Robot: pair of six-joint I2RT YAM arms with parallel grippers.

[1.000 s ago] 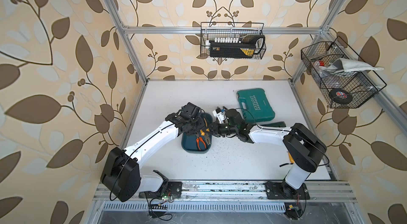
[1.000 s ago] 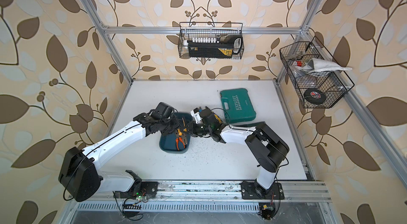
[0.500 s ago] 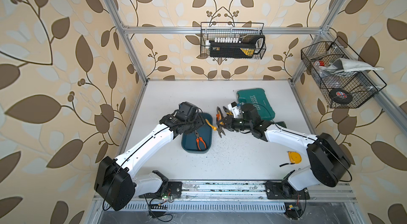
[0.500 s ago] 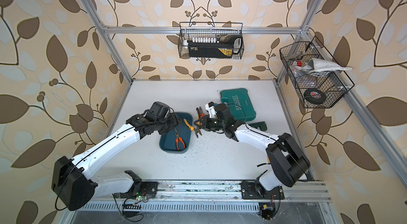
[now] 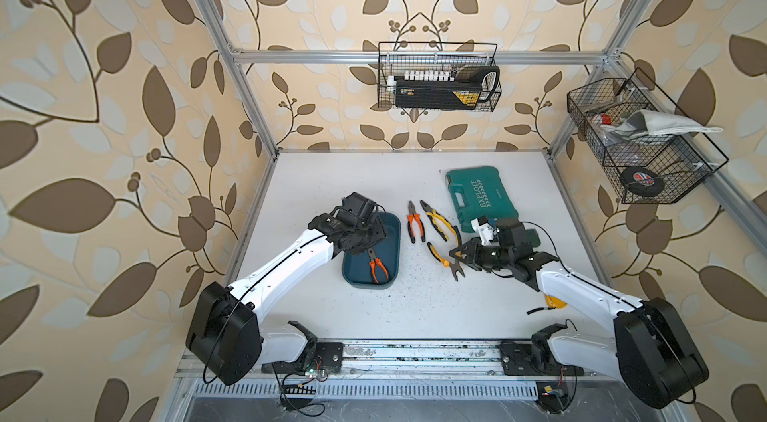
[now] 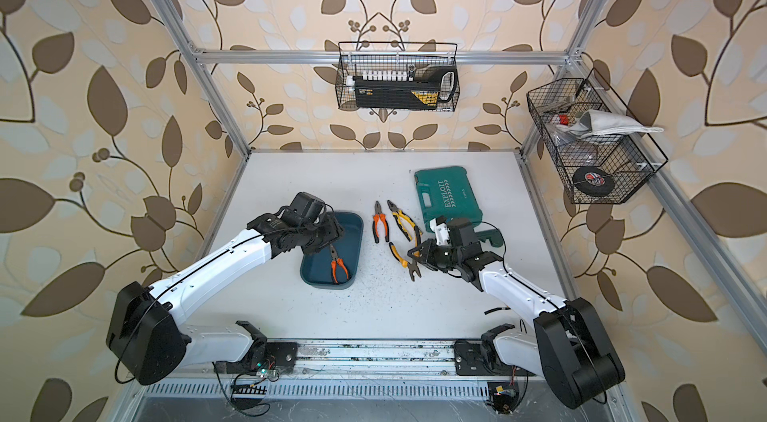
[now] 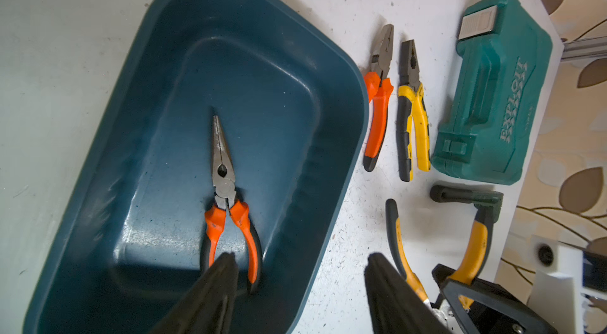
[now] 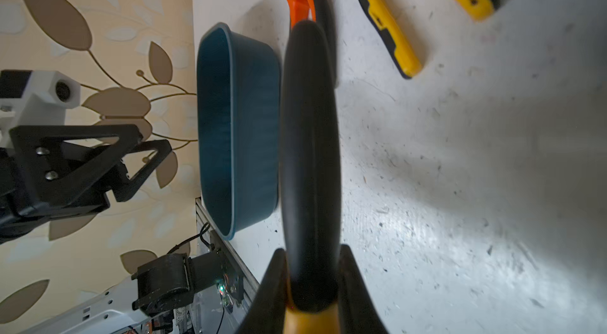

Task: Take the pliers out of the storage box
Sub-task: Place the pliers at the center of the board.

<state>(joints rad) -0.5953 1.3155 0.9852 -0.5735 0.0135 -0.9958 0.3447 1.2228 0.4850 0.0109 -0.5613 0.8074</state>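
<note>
Since one orange pliers lies in the blue box, my left hand hovers over it, spread apart to take it; my right hand is clamped on yellow pliers, held low beside two others on the surface.

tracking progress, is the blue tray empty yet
Not empty. One orange-handled long-nose pliers lies flat on the floor of the storage box, inside its walls, clear in the left wrist view.
</note>
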